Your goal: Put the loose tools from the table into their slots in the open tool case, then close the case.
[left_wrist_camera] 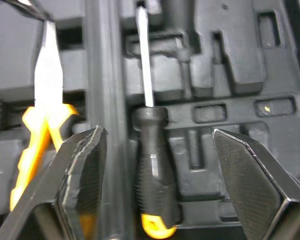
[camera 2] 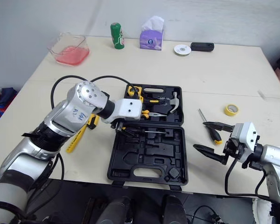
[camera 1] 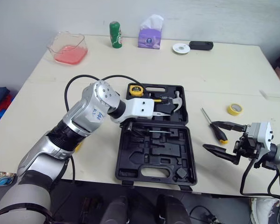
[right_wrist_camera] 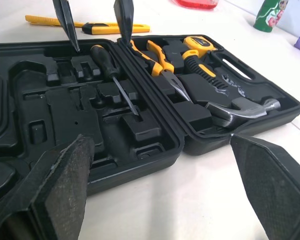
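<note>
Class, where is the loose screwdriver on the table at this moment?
In the eye views, the screwdriver lies at the robot's right, between the case and the tape roll, close by the right gripper.

Silver left arm (camera 1: 79,119) with blue scribbles (camera 1: 97,113) and looping black cable (camera 1: 66,91); right hand (camera 1: 207,135) white, black-fingered.
</note>
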Action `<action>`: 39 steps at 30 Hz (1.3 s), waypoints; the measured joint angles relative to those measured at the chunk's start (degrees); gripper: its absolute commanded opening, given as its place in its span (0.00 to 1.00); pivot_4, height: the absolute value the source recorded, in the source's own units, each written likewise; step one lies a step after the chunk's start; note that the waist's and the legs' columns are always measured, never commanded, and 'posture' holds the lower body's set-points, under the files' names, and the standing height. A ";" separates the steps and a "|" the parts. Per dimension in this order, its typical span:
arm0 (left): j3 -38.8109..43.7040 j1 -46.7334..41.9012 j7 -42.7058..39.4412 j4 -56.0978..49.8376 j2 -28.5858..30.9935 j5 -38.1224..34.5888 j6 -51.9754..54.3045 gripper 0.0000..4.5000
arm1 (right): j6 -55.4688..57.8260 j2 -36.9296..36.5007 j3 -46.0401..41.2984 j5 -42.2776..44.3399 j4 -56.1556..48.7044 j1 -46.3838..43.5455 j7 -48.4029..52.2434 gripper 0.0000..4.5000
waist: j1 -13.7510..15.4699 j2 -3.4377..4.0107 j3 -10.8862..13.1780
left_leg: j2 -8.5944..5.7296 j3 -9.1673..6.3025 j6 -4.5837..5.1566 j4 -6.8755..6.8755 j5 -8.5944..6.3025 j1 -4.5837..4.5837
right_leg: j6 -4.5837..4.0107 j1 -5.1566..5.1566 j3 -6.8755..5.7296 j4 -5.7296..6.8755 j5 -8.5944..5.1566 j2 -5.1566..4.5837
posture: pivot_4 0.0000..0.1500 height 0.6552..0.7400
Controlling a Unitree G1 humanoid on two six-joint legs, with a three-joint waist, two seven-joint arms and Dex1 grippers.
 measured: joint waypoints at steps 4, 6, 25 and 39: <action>7.69 1.74 0.49 0.22 -0.86 -5.92 -0.98 0.81 | 0.22 -0.01 0.10 0.00 -0.74 -0.02 -0.06 1.00 | -0.05 0.01 0.00 | 0.00 -0.05 0.00 0.00 0.00 -0.01 | 0.00 0.00 -0.06 -0.01 0.00 -0.01 | 1.00 1.00; 13.57 3.86 1.15 0.26 -2.06 -10.55 -2.01 0.68 | 0.25 -0.02 0.10 0.00 -0.81 0.04 -0.05 1.00 | -0.02 0.01 -0.01 | 0.00 -0.09 0.00 0.04 0.00 -0.04 | 0.00 0.00 -0.09 -0.01 0.00 -0.03 | 1.00 1.00; 17.09 23.06 14.98 1.97 -10.30 -13.68 -13.77 0.02 | 0.03 0.01 0.22 -0.08 -0.78 -1.73 -0.13 1.00 | 0.04 0.02 -0.01 | -0.13 -0.13 0.01 0.04 0.01 -0.03 | 0.01 0.01 -0.14 0.03 0.00 -0.13 | 1.00 1.00; 13.81 23.42 18.49 5.51 -10.73 -10.48 -13.11 0.02 | -0.03 0.67 1.70 -0.13 -0.81 -2.85 -1.34 1.00 | 0.01 0.04 -0.02 | -0.14 -0.12 0.01 0.04 0.01 -0.02 | 0.01 0.01 -0.14 0.04 0.00 -0.13 | 1.00 1.00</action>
